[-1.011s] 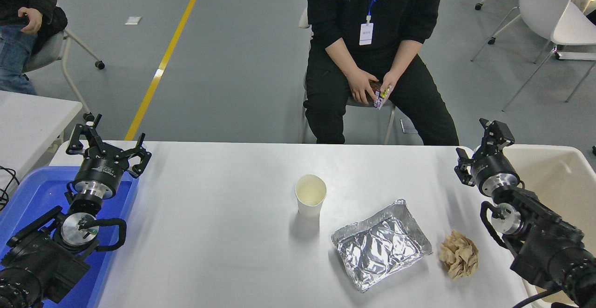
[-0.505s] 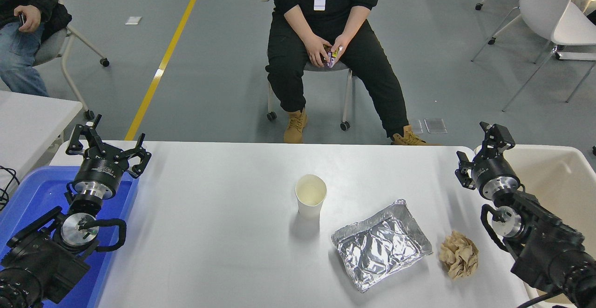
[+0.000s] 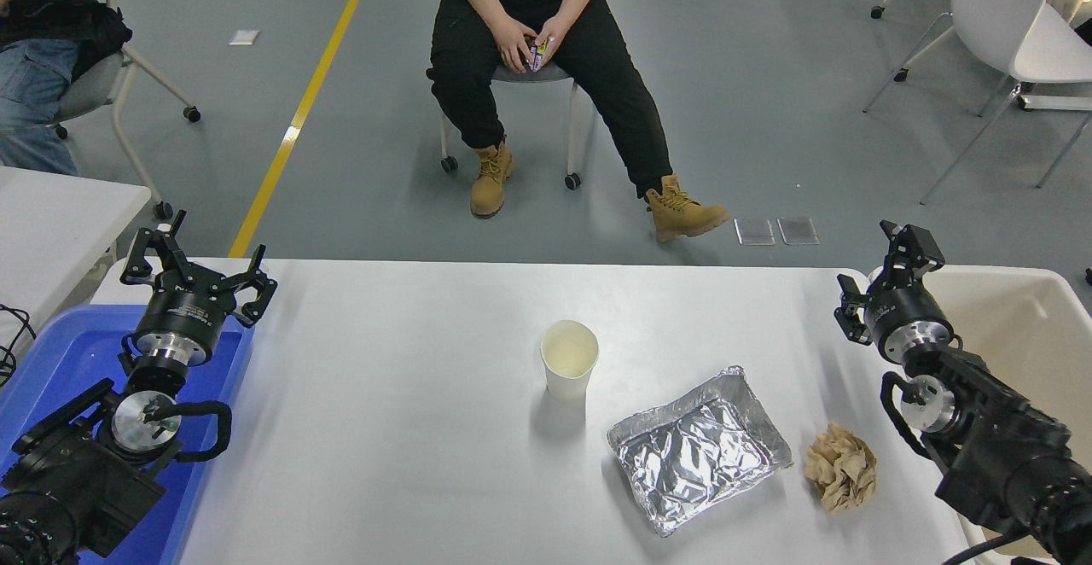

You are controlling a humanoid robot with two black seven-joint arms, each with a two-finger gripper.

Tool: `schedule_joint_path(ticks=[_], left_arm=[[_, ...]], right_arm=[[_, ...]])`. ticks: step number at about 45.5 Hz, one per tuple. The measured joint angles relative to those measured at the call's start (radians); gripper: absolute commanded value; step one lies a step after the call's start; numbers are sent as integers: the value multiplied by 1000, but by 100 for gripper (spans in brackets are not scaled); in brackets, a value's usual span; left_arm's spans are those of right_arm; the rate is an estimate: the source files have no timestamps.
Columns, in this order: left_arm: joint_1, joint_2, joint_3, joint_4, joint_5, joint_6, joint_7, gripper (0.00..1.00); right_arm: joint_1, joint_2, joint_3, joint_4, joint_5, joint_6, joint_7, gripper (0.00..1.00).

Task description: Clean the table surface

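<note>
The white table surface (image 3: 409,428) carries a white paper cup (image 3: 569,369) standing upright near the middle, a crumpled foil tray (image 3: 698,449) to its lower right, and a brown crumpled paper ball (image 3: 841,467) further right. My right gripper (image 3: 883,270) hangs open above the table's right edge, up and to the right of the paper ball, holding nothing. At the lower left my left gripper (image 3: 198,270) is parked open over the blue bin's far rim.
A blue bin (image 3: 51,360) sits at the table's left end and a beige bin (image 3: 1036,334) beside its right end. A person (image 3: 529,27) sits on a wheeled chair beyond the far edge, holding a small packet. A smaller white table (image 3: 51,224) is at left.
The seated person has rolled back from the table and to the left. My right gripper has barely shifted. The cup, tray and paper ball have not moved.
</note>
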Motion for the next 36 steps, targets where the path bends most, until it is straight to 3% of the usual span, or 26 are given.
schedule_joint_path(ticks=[36], left_arm=[[0,0,0,0,0,0,0,100]], right_arm=[[104,-56,-1,16,-4,10,3,98]])
